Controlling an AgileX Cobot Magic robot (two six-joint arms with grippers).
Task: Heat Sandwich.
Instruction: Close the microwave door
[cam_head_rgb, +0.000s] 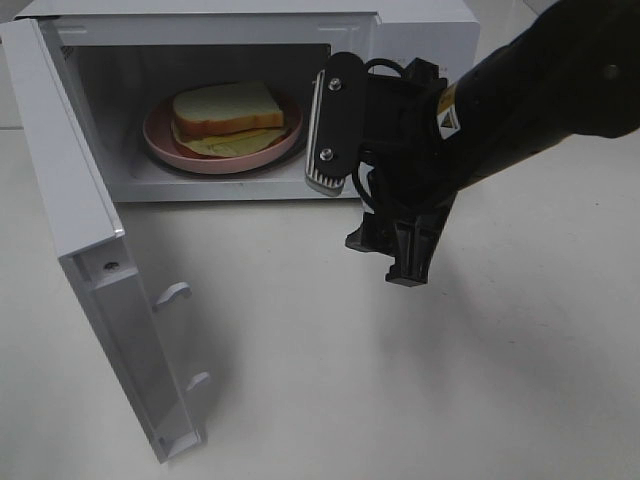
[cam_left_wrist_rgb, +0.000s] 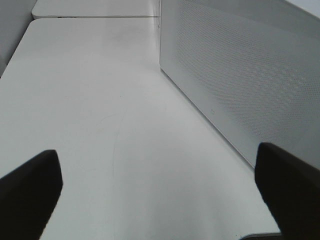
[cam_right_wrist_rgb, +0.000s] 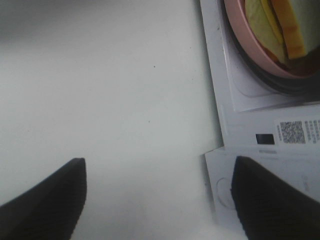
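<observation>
The sandwich (cam_head_rgb: 228, 108), white bread with a tan crust over yellow filling, lies on a round pink plate (cam_head_rgb: 165, 145) inside the open microwave (cam_head_rgb: 420, 30). In the right wrist view the sandwich (cam_right_wrist_rgb: 285, 25) and the plate (cam_right_wrist_rgb: 250, 37) show at the cavity's front edge. My right gripper (cam_head_rgb: 390, 258) hangs just in front of the microwave's right part, pointing down at the table. Seen from the wrist, the right gripper (cam_right_wrist_rgb: 160, 200) is open and holds nothing. My left gripper (cam_left_wrist_rgb: 160, 195) is open and empty too, beside a perforated microwave wall (cam_left_wrist_rgb: 240, 75). It does not show in the high view.
The microwave door (cam_head_rgb: 70, 200) stands swung wide open at the left, its latch hooks (cam_head_rgb: 172, 294) sticking out to the right. The white table (cam_head_rgb: 300, 350) spreads in front of the oven. A QR-code label (cam_right_wrist_rgb: 292, 131) sits on the microwave's front.
</observation>
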